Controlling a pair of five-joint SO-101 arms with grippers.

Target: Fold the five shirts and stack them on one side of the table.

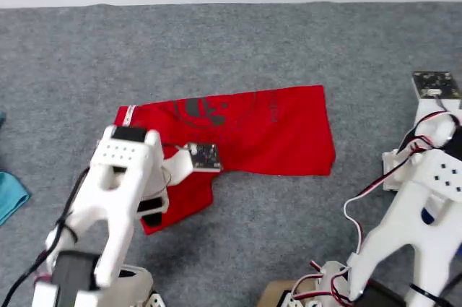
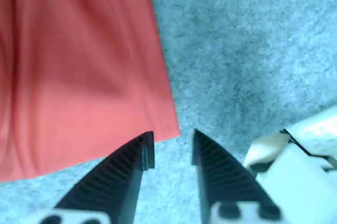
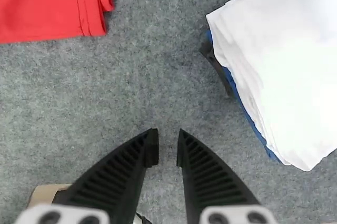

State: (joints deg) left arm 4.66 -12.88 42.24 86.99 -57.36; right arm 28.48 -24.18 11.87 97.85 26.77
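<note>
Well, the red shirt [image 1: 238, 130] is lying partly folded on the grey surface [image 1: 303, 47], with one part reaching beneath the left arm [image 1: 119, 184]. The left jaws are hanging just over a hem corner of the shirt, released and gripping nothing. Seen from the left wrist, the red shirt [image 2: 73, 66] is running away ahead of one jaw tip, its corner right at that tip. Bare grey is showing between the jaws and ahead of the other tip.

The right arm [image 1: 426, 191] is standing well apart from the shirt. The right jaws are parted by only a narrow gap and are holding nothing, with bare surface between and just ahead of them. Farther ahead of them, off to one side, a hemmed edge of the red shirt [image 3: 50, 2] is showing. Off to the other side a folded pile [image 3: 279, 60] is sitting, white cloth on top with blue peeking out beneath it. A teal cloth [image 1: 9, 195] is lying well away from both pairs of jaws, on the far side of the left arm from the shirt.
</note>
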